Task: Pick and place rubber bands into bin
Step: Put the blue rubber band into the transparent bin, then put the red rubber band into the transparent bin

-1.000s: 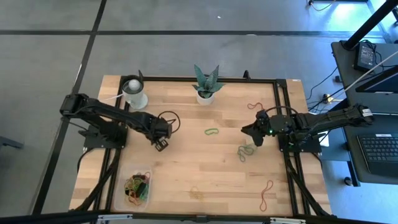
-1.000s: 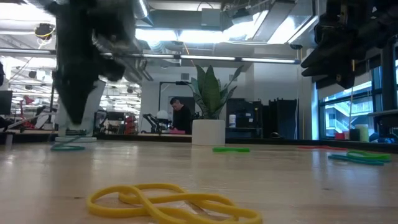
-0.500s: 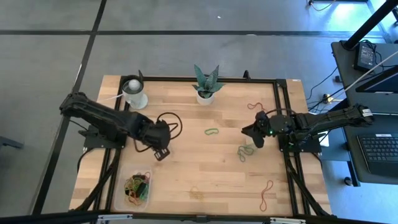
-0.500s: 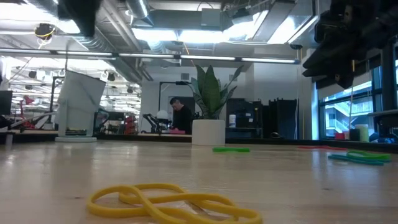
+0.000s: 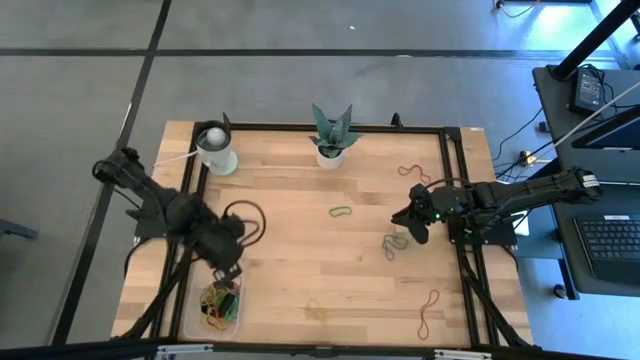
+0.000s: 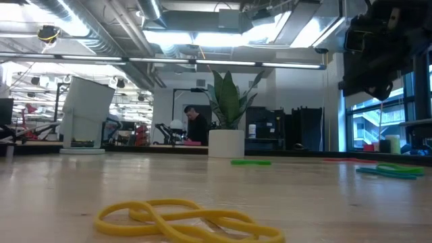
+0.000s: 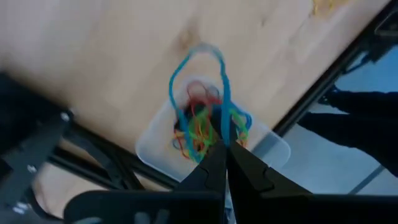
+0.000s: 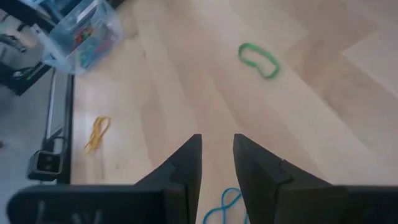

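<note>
The left pincer (image 7: 222, 144), clamped on a blue rubber band (image 7: 186, 68), hangs over the clear plastic bin (image 7: 155, 146) (bands inside); the right pincer (image 8: 217, 152) stands apart above the wooden desk (image 5: 300, 200).

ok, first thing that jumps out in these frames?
The left gripper is shut on a blue rubber band, dangling it right over the clear bin of coloured bands at the table's front left corner. The right gripper hovers open by the right edge over a teal band. Loose bands dot the wood, a green one mid-table and a yellow tangle by the low camera.
</note>
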You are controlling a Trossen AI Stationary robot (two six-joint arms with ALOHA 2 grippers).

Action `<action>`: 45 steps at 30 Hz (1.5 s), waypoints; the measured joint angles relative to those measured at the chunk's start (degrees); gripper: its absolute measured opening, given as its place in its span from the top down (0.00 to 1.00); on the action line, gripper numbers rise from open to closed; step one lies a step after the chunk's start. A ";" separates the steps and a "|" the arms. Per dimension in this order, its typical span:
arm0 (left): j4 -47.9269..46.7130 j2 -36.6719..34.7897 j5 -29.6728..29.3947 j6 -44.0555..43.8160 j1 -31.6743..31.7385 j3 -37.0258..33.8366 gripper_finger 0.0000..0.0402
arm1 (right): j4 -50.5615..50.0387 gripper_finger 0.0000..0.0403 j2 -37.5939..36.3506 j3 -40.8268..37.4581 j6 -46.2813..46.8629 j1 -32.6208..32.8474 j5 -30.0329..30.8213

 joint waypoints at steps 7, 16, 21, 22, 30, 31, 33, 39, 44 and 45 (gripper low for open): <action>3.47 3.21 0.37 -12.31 -10.01 -2.34 1.00 | 0.00 0.76 0.00 0.00 1.25 0.02 -0.29; 19.72 6.74 0.40 -24.66 -17.03 -13.69 1.00 | 0.10 0.76 0.00 0.00 1.27 0.02 -0.29; 28.34 8.90 1.12 -30.43 -18.77 -21.33 1.00 | 0.32 0.76 0.00 0.00 1.82 0.01 -0.30; 30.05 9.36 1.20 -31.23 -19.00 -22.69 1.00 | 0.33 0.76 0.00 0.00 2.21 0.01 -0.29; 33.75 12.40 1.03 -39.28 -19.05 -29.12 0.96 | 0.33 0.76 0.00 0.00 3.02 0.25 -0.44; 33.78 12.66 1.03 -39.92 -19.05 -29.23 0.95 | 0.33 0.76 0.00 0.00 3.02 0.41 -0.42; 33.78 13.25 1.03 -40.22 -19.05 -29.27 0.91 | 0.33 0.76 0.00 0.00 3.02 0.95 -0.42; 33.78 13.83 0.91 -40.89 -19.05 -29.31 0.73 | 0.33 0.76 0.02 0.00 4.21 1.99 -0.40; 33.79 13.82 0.66 -41.91 -19.05 -29.31 0.61 | 0.33 0.76 0.02 0.00 4.40 2.10 -0.31; 33.91 13.83 0.66 -41.91 -19.05 -29.31 0.60 | 0.33 0.76 0.02 0.00 4.38 2.10 -0.31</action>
